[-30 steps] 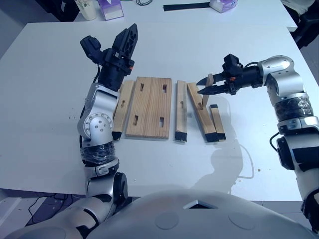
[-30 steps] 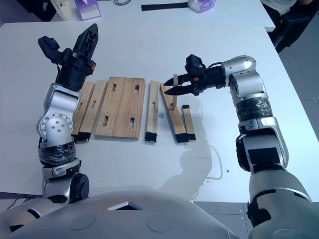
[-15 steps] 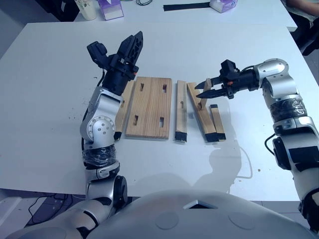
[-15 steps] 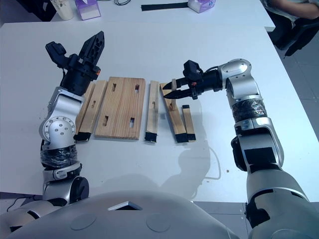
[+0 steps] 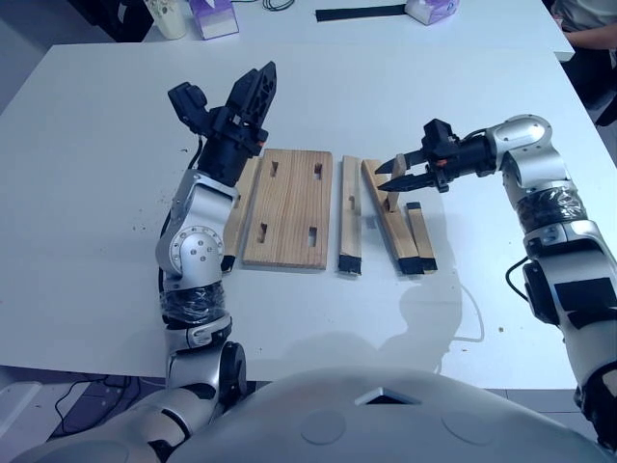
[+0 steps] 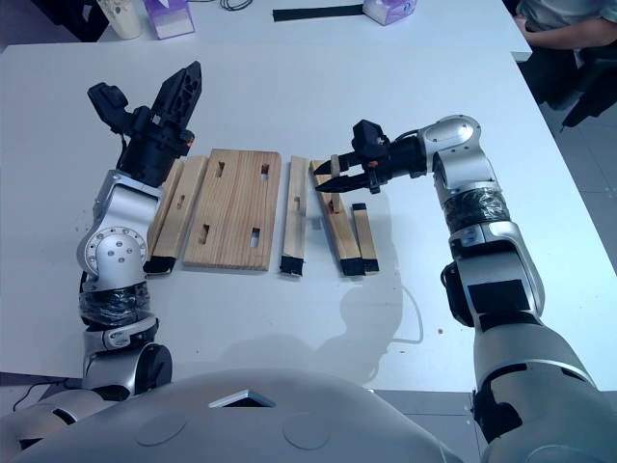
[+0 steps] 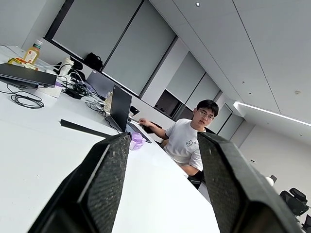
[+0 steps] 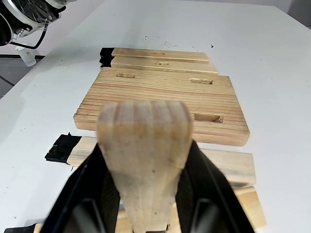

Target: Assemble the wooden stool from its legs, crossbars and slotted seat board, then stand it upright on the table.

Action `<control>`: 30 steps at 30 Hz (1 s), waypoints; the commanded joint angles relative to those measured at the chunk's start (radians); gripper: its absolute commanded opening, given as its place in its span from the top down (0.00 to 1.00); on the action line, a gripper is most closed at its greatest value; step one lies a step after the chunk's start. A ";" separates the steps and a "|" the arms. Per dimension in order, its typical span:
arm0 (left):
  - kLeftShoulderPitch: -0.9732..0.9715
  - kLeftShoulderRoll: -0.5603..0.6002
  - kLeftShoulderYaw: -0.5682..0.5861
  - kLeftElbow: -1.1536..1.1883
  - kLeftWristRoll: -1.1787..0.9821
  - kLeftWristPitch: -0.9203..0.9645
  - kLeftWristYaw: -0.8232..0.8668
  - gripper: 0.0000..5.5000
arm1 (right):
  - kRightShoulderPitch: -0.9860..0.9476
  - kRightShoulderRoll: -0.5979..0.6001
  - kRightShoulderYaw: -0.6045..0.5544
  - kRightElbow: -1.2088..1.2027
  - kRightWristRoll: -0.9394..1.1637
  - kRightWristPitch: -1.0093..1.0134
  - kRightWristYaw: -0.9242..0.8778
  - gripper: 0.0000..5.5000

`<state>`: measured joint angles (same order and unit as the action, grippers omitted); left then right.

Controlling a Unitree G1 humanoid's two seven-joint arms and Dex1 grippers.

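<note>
Middle of the worktop [image 5: 96, 193]: stool parts laid flat in a row, none joined.
- Seat board [image 5: 287, 206] in the middle, four slots facing up.
- Two legs [image 5: 239, 198] just beside its left edge, partly under the left forearm.
- One leg [image 5: 351, 214] just right of the board, black-capped end toward the robot.
- Angled leg [image 5: 389, 217] next along, with a short bar [image 5: 419, 236] touching its right side.

Mid-worktop:
- Right claw [image 5: 384, 176] hangs over the far end of the angled leg, pinching a small crossbar [image 8: 146, 145] by its sides. Rounded end sticks out past the fingers.
- Left claw [image 5: 262, 72] is raised above the left legs, pointing up and away, fingers spread, holding nothing.

Far edge: tissue box [image 5: 214, 16] and black strip [image 5: 360, 13], well apart from the work.

Judgement: early in the task, first joint not made.

Risks:
- The pinch looks shallow on a smooth piece. A push into a tight slot could twist the crossbar or pop it out.
- Nothing steadies the angled leg. Pressure from above could skate it into the short bar or the neighbouring leg.
- Claw fingers sit close to the leg. A low approach could nudge it out of line.
- The left arm lies over its two legs, so a careless drop could scatter them.
</note>
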<state>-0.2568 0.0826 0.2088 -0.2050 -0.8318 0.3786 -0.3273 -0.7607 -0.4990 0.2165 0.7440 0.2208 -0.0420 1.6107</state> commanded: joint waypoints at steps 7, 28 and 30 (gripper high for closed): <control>0.004 0.000 -0.002 0.007 0.015 0.005 -0.002 0.54 | 0.089 -0.004 0.038 -0.046 0.038 0.043 0.003 0.76; -0.009 0.050 0.004 0.017 0.019 0.043 -0.008 0.54 | 0.255 0.007 0.001 -0.073 0.006 0.082 -0.182 0.76; -0.019 0.056 0.009 0.018 0.017 0.045 -0.012 0.54 | 0.254 0.008 -0.005 -0.069 0.010 0.102 -0.202 0.76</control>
<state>-0.2450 0.1251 0.2092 -0.1921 -0.8081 0.4123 -0.3299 -0.5894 -0.4933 0.1793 0.6308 0.2974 -0.0033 1.4424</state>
